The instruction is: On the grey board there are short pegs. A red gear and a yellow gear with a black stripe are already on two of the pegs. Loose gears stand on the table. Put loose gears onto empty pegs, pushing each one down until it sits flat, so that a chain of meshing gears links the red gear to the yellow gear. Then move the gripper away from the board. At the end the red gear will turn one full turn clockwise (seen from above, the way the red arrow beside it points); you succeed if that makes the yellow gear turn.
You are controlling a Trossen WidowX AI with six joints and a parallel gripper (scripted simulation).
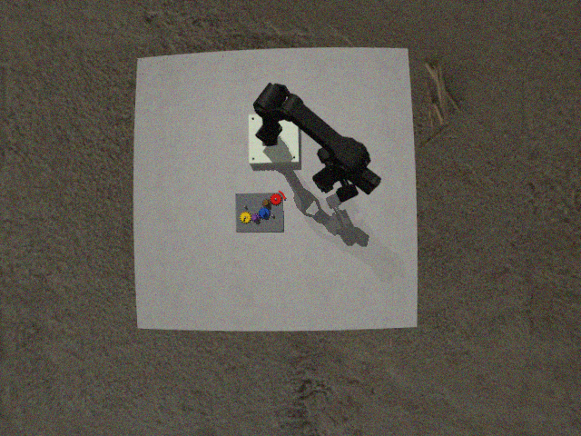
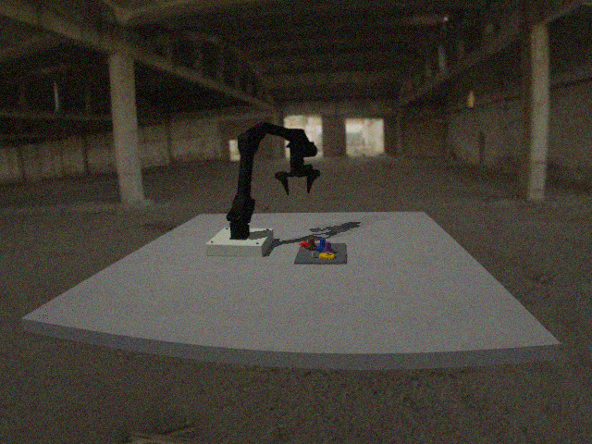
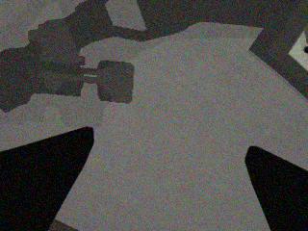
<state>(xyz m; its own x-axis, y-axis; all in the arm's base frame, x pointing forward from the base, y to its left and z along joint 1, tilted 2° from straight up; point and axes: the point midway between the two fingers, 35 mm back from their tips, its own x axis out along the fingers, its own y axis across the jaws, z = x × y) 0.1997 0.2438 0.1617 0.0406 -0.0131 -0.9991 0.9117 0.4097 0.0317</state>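
Observation:
The grey board (image 1: 248, 227) (image 2: 305, 261) lies on the table. The red gear (image 1: 273, 199) (image 2: 303, 244) is at its corner nearest the arm's base, beside the red arrow (image 1: 282, 194). A brown gear (image 1: 266, 203) (image 2: 312, 244), a blue gear (image 1: 264, 213) (image 2: 321, 245) and a purple gear (image 1: 255, 217) (image 2: 327, 248) stand in a row from it to the yellow gear (image 1: 242, 217) (image 2: 326, 255) with its black stripe. Whether each sits flat and meshes is too small to tell. My gripper (image 2: 298, 193) (image 3: 171, 144) is open and empty, high above the table, away from the board.
The pale base block (image 1: 290, 135) (image 2: 229, 249) of the arm stands beside the board. Short bare pegs show on the board near the yellow gear and near the blue gear. The arm's shadow falls across the table (image 1: 201, 282) (image 2: 267, 305).

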